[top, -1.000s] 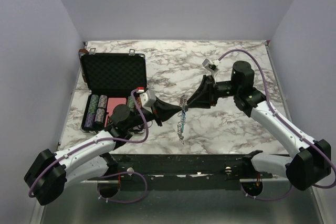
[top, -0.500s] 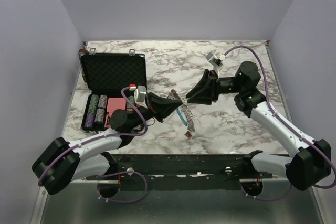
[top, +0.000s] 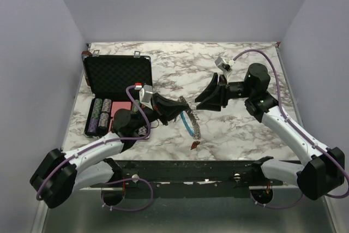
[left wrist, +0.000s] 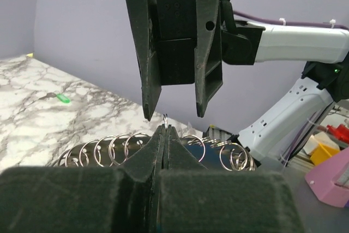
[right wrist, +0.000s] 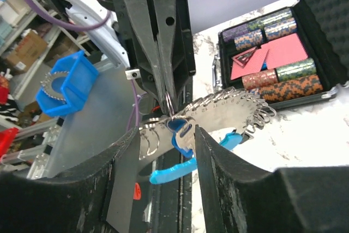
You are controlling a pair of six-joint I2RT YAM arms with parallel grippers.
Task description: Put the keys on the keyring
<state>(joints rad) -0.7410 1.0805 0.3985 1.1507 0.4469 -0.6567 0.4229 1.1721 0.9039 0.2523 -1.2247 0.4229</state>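
Now the right pincer [top: 197,102] has opened wider at the keyring [right wrist: 229,114].

Open black case [top: 117,77], poker chips [top: 101,114]

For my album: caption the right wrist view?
Left hand pinches a ring of the keyring before the open right hand.
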